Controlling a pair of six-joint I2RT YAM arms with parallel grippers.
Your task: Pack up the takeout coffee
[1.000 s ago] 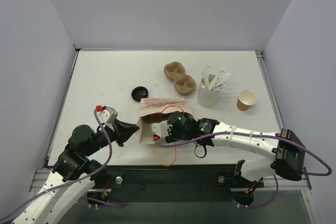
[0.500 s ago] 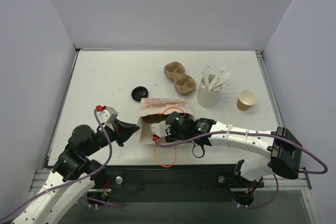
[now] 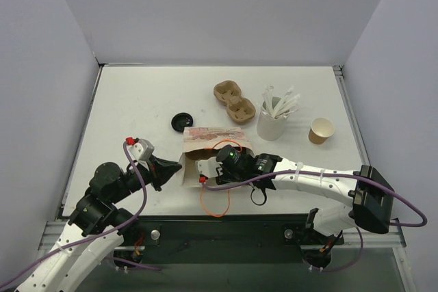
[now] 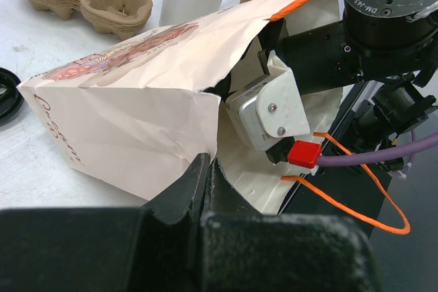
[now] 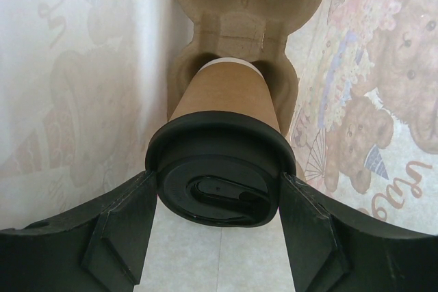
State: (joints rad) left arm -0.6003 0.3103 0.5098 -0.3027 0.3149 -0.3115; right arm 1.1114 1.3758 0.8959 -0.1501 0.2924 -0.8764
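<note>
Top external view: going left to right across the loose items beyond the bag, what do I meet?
black lid → brown two-hole cup carrier → white cup of sticks → kraft-brown paper cup. The paper bag is left out: it overlaps the first two.

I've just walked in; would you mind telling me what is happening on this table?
The left gripper pinches the mouth edge of the paper bag lying on its side. The right gripper is inside it, clasping the black lid of a kraft cup seated in a cup carrier. An open cup, a loose lid and a second carrier sit outside.
</note>
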